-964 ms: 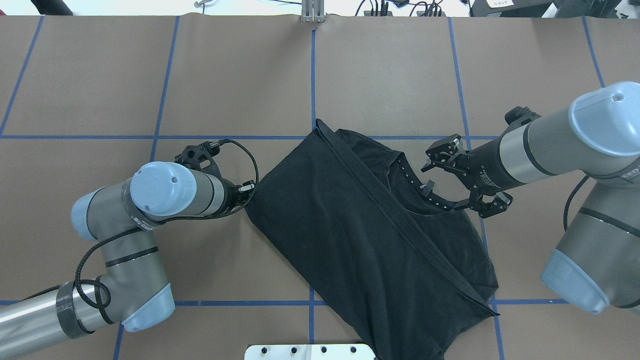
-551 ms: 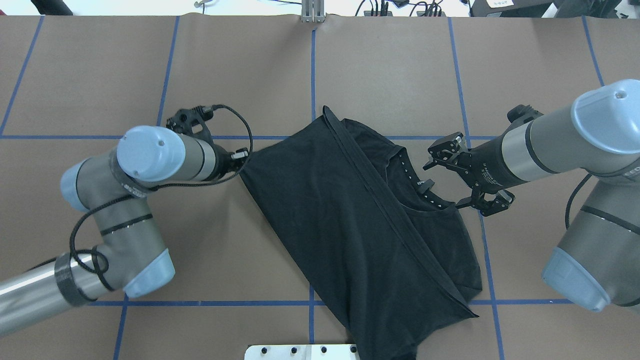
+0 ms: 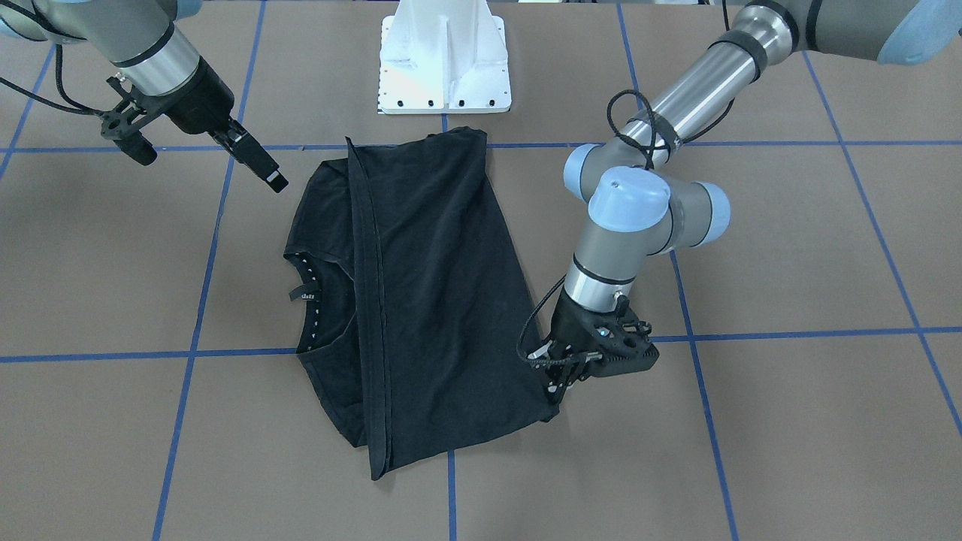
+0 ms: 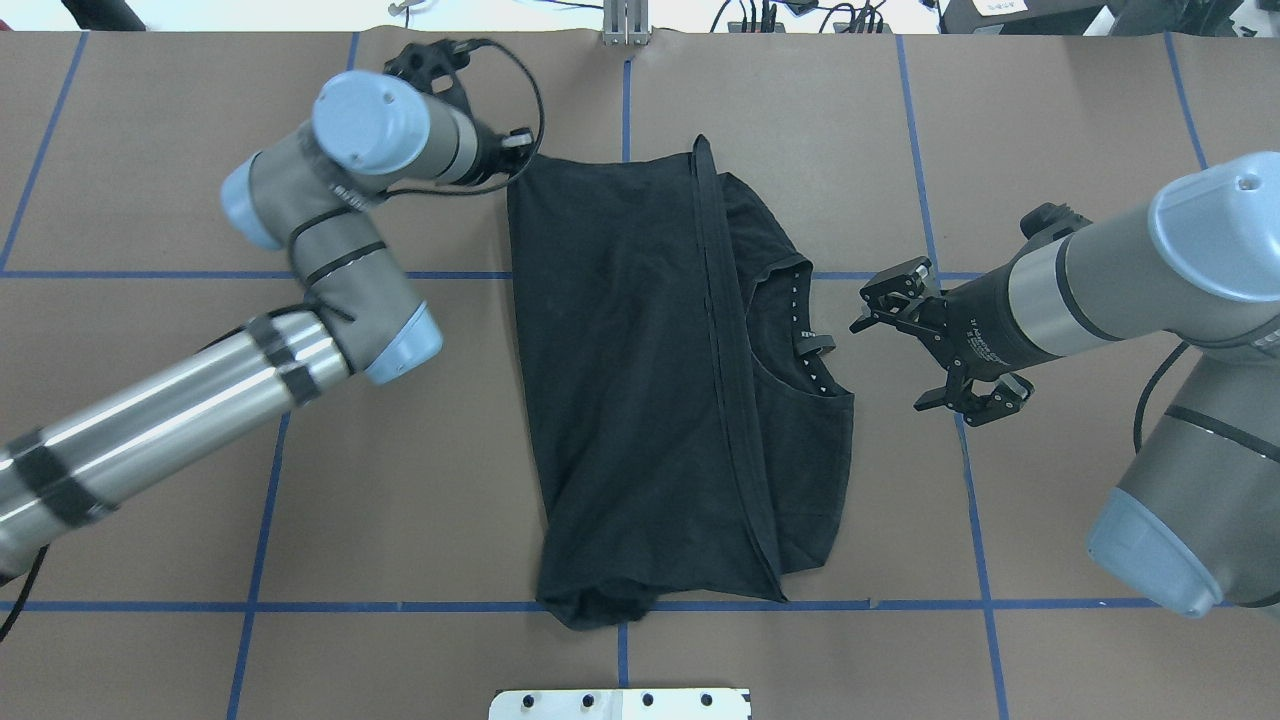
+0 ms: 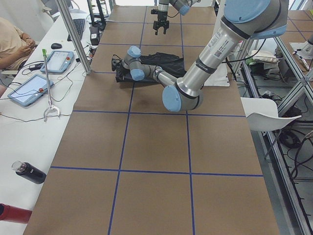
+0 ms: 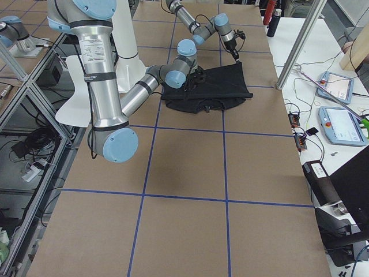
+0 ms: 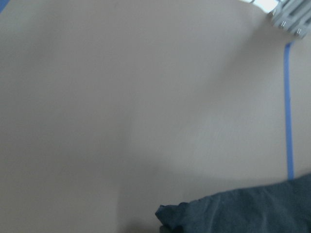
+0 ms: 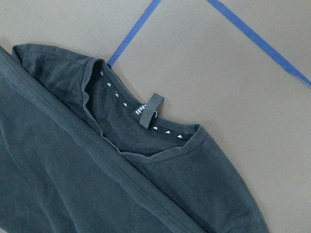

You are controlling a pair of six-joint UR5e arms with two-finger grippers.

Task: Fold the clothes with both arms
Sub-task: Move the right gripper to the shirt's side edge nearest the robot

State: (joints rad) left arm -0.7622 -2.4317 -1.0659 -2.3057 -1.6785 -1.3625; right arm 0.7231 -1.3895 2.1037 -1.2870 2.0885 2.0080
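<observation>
**Overhead exterior: shirt half folded, mid table**

Black shirt [image 4: 640,380] is lying in the middle of the frame on the brown table [image 4: 1050,130]. It is doubled over lengthwise, with the folded edge running top to bottom. The collar [image 4: 800,335] is showing on its right side.

Left gripper [image 3: 559,385] is sitting at the shirt's upper left corner, fingers closed and pinching that corner.

Right gripper [image 4: 915,350] is hovering just right of the collar, fingers spread wide, holding nothing and clear of the cloth.

Right wrist camera is looking down on the collar, its white marks and hang loop [image 8: 151,109].
</observation>
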